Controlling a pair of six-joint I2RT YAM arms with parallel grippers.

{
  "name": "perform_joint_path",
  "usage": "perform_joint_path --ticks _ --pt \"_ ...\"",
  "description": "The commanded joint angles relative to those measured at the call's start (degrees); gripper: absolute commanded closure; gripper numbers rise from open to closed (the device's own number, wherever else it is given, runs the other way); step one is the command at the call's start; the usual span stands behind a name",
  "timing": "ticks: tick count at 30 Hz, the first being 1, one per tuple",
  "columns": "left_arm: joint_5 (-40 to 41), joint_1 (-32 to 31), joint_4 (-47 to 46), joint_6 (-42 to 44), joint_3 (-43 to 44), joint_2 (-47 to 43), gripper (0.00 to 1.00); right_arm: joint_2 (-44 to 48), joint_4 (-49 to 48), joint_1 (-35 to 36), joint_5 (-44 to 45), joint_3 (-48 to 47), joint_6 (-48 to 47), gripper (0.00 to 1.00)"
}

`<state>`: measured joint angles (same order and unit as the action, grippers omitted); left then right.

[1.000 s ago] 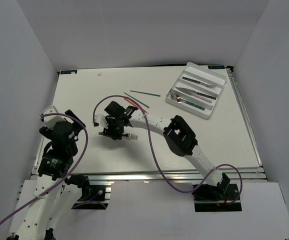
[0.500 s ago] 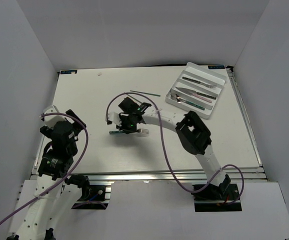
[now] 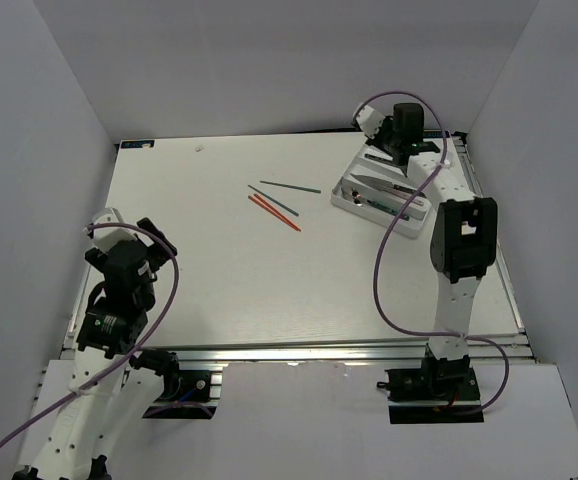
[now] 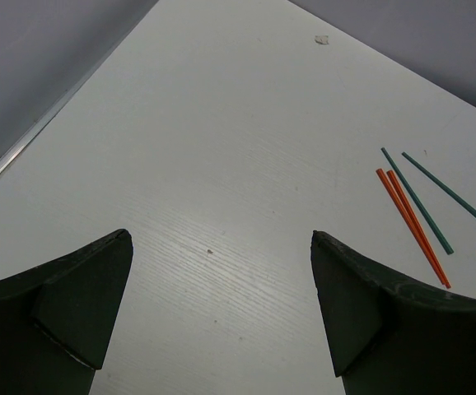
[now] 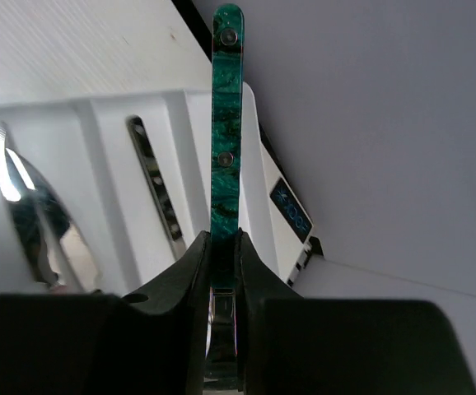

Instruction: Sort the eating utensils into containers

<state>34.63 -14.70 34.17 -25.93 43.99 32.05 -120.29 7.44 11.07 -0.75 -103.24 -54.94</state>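
Note:
My right gripper point(image 3: 401, 128) hangs over the far end of the white cutlery tray point(image 3: 354, 209) at the back right. In the right wrist view the gripper point(image 5: 223, 239) is shut on a fork; its dark green handle point(image 5: 226, 123) sticks out ahead above the tray's dividers point(image 5: 98, 164). A silver utensil point(image 5: 151, 193) and a spoon point(image 5: 32, 214) lie in the slots. Two red-orange chopsticks point(image 3: 274, 212) point(image 4: 411, 224) and two dark green chopsticks point(image 3: 291, 186) point(image 4: 448, 191) lie on the table left of the tray. My left gripper point(image 3: 129, 240) point(image 4: 221, 247) is open and empty at the near left.
White walls enclose the table on the left, back and right. A small white speck point(image 4: 322, 39) lies near the far left corner. The right arm's purple cable point(image 3: 379, 270) loops over the table to the right of centre.
My right arm has swung from the middle of the table to the back right, carrying the fork to above the tray. The left arm has not moved.

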Motion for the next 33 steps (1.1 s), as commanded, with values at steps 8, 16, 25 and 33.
perform_joint_path --ticks 8,16,25,33 --pt "-1.76 -0.15 -1.04 0.53 0.4 2.93 0.02 -7.68 -6.82 -3.86 -2.76 -3.55 -8.6 1.0" --pt "-1.41 -0.15 -0.77 0.62 0.57 4.24 0.02 -9.87 -12.28 -5.71 -6.1 0.85 -11.6 0.99" --pt "-0.44 -0.15 -0.69 0.62 0.66 4.42 0.02 -9.88 -13.16 -7.12 -7.77 2.26 -11.95 0.11" --pt "-0.35 -0.15 -0.69 0.62 0.57 3.72 0.02 -4.87 -14.03 -6.77 -8.31 2.43 -8.09 0.11"
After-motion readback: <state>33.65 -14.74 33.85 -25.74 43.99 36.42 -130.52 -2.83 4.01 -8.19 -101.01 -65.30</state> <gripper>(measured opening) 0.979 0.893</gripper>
